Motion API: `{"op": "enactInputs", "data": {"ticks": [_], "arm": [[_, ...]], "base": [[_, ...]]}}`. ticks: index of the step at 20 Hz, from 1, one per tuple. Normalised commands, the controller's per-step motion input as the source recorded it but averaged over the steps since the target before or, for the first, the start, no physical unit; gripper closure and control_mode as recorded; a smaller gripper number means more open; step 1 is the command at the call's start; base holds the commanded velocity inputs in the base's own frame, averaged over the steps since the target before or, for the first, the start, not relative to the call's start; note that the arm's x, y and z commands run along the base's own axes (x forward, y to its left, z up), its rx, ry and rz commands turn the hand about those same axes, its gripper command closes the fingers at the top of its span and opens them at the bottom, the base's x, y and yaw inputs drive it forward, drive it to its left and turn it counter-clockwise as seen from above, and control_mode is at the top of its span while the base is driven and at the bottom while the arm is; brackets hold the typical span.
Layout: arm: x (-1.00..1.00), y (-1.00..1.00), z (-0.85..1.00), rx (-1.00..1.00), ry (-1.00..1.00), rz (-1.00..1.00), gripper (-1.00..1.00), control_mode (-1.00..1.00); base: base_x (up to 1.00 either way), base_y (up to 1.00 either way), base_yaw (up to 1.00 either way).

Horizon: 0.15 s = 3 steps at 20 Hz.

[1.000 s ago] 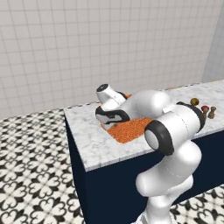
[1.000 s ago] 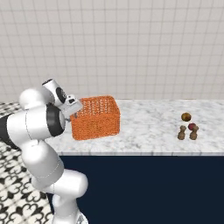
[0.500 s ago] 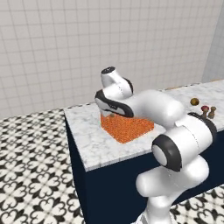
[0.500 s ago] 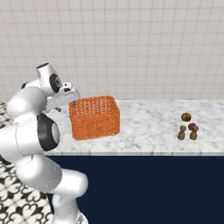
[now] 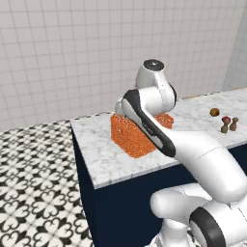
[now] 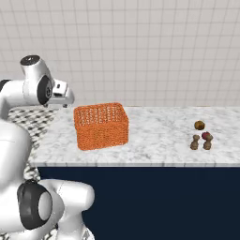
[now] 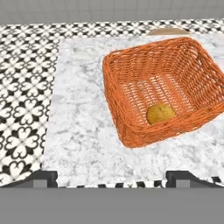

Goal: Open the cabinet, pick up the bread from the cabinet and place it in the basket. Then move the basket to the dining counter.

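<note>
A rounded golden-brown bread (image 7: 160,113) lies inside the bright orange woven basket (image 7: 131,92), against its near wall. The rectangular, upright-sided basket stands on the veined white-grey marble bench (image 7: 83,131). The claw (image 7: 112,176) hangs above it, released, its two dark fingertips (image 7: 43,177) spread wide apart.

Marble dining counter (image 6: 154,140): orange basket (image 6: 101,125), small balls (image 6: 200,136) far end.

I see the basket (image 7: 162,89) sitting on the surface (image 7: 83,131), near its end. The bread (image 7: 160,113) lies inside the basket. Small balls (image 6: 199,125) and figures (image 6: 194,142) stand well right of the basket.
</note>
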Motion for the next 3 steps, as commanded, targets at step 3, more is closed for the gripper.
{"op": "enactInputs", "data": {"ticks": [3], "arm": [[-0.67, 0.01, 0.75, 0.06, -0.03, -0.1, -1.0, -1.0]], "base": [[0.0, 0.0, 0.0]]}}
